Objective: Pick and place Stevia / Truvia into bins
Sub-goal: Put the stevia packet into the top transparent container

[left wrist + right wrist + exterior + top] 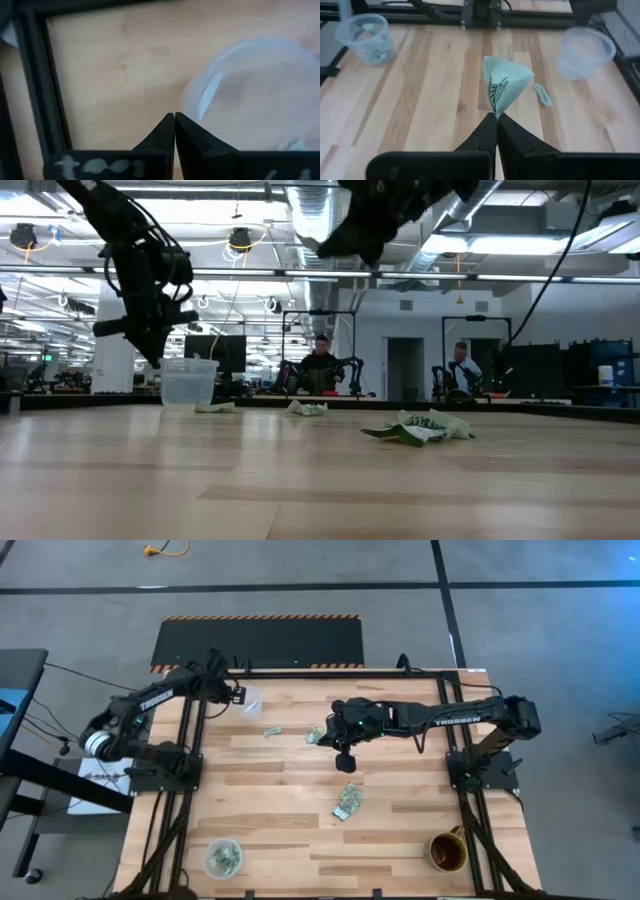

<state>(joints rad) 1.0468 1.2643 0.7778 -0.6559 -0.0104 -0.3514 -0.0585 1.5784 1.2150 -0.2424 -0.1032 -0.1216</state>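
Green packet [502,86] pinched in right end effector [496,116]; left end effector [174,116] pressed together beside cup [249,700].

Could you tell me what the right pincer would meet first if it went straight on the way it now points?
Probably bare table. The right pincer, shut on a green packet, aims between the two cups; depth is unclear.

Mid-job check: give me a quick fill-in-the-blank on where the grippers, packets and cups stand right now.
1. The right gripper is shut on a ____.
2. The left gripper is shut and holds ____, hanging beside the empty cup.
3. The other cup, at the table's opposite edge, already has ____ in it.
4. The brown ____ stands on the right arm's side.

Missing words: packet; nothing; packets; mug
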